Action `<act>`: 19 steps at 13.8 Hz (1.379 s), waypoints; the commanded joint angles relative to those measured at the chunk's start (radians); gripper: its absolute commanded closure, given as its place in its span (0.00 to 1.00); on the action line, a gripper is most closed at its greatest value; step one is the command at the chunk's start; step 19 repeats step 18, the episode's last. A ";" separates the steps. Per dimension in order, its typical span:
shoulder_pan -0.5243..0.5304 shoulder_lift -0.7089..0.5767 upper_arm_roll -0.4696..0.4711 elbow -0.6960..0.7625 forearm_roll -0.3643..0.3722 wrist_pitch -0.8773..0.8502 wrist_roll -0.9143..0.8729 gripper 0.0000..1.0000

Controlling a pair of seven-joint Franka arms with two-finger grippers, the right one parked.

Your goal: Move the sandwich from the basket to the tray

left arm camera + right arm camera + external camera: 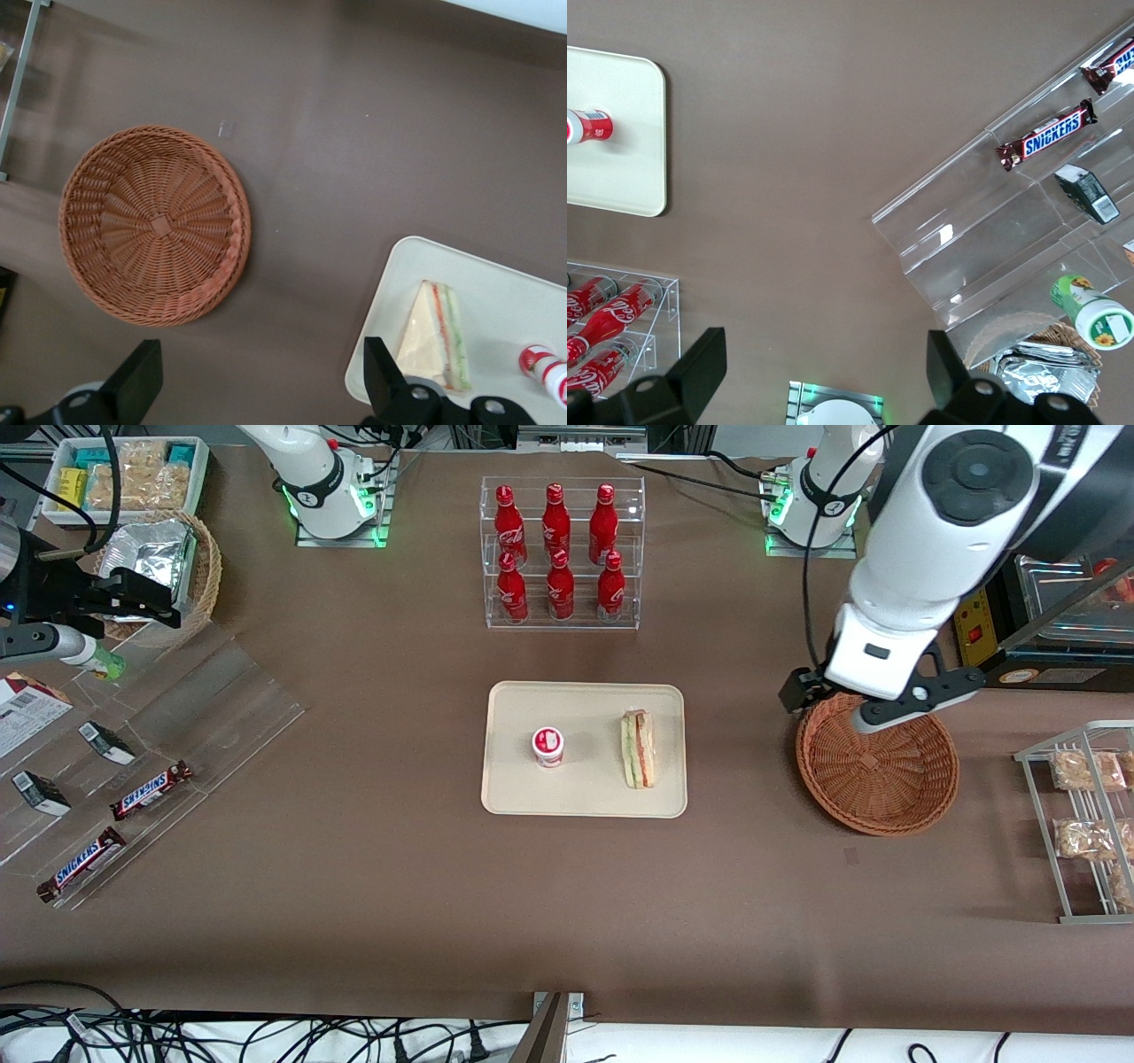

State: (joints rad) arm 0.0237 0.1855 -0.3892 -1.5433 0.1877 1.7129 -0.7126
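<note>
Nearest the front camera, chocolate bars (pixel 81 864) lie on a clear plastic display stand (pixel 151 744) toward the parked arm's end of the brown table (pixel 354 886). At mid-table the cream tray (pixel 585 797) holds the wrapped sandwich (pixel 639 748), lying on its side along the tray edge nearer the working arm, with a small red-and-white cup (pixel 548 746) beside it on the same tray. The round wicker basket (pixel 886 797) sits well apart from the tray, toward the working arm's end, and holds nothing. The left arm's gripper (pixel 877 708) hangs above the basket's rim, raised off the table; its two black fingers (pixel 137 381) stand wide apart and grip nothing. Farther from the camera than the tray, six red cola bottles (pixel 556 549) stand in a clear rack (pixel 563 615).
</note>
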 commanded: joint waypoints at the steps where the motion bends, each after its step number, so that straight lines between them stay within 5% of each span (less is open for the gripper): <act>1: 0.073 -0.044 0.004 -0.027 -0.054 -0.030 0.178 0.00; 8: 0.062 -0.083 0.220 -0.027 -0.159 -0.059 0.618 0.00; 19: 0.070 -0.092 0.217 0.031 -0.192 -0.150 0.713 0.00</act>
